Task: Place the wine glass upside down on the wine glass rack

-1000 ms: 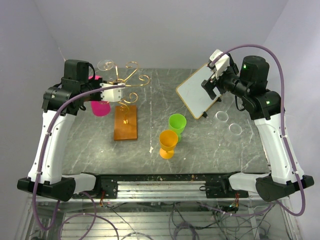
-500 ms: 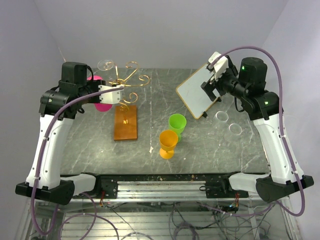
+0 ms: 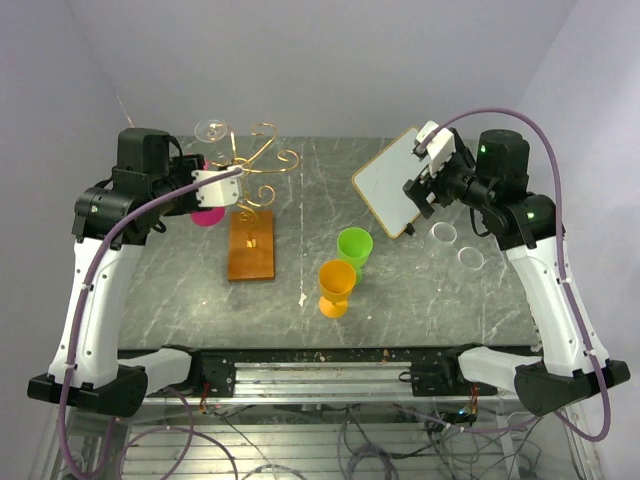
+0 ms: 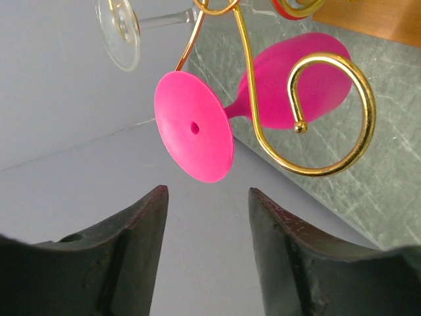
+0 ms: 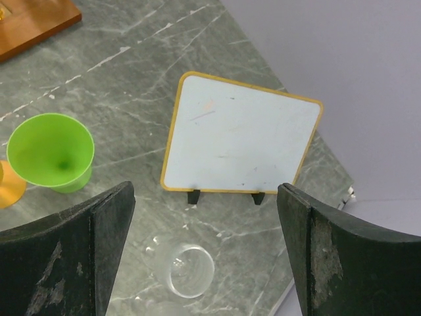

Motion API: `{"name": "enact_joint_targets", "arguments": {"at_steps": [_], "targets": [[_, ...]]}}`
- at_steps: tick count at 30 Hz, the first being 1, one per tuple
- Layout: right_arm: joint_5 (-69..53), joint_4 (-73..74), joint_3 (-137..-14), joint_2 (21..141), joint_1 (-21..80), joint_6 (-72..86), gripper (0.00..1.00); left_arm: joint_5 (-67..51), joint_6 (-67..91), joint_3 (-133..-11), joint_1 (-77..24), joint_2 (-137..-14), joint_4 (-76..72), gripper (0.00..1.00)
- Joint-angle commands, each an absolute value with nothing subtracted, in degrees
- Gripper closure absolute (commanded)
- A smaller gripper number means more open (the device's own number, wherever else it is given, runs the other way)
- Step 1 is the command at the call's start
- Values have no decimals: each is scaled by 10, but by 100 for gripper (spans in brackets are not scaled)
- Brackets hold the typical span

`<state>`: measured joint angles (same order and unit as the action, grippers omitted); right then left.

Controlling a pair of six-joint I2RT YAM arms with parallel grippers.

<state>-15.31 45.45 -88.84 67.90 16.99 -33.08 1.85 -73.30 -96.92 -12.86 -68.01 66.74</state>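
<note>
Left wrist view: the pink glass is seen against a hook of the gold rack, its stem partly hidden by wire. The left gripper and right gripper are held spread, empty.

Overhead wide; wrists close; rack shared

A small wood-framed whiteboard stands tilted on two black feet at the far right of the grey marble surface. A clear glass and a second clear glass sit near its right side. A green cup stands upright mid-surface, with an orange goblet just beside it on the near side.
</note>
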Motion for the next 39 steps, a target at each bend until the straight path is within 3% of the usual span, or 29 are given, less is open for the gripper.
{"name": "enact_joint_targets", "arguments": {"at_steps": [1,4,7,10,15,27,35,39], "targets": [[-177,473,-873,673,165,-328,10,48,-656,-990,-133,-674,646,34],[-225,493,-871,693,165,-322,7,80,-615,-998,-133,-671,631,30],[-303,528,-882,737,169,-308,3,113,-553,-1004,-133,-666,595,10],[-319,523,-877,764,185,-299,0,140,-516,-1008,-132,-665,559,0],[-274,508,-858,792,222,-289,1,178,-446,-1028,-130,-674,495,1],[-119,499,-834,880,321,-267,9,99,-315,-1039,-127,-680,409,1],[-90,509,-853,928,329,-256,22,46,-327,-1023,-127,-678,421,1],[-100,514,-855,940,331,-257,34,40,-330,-1020,-127,-680,420,1]]}}
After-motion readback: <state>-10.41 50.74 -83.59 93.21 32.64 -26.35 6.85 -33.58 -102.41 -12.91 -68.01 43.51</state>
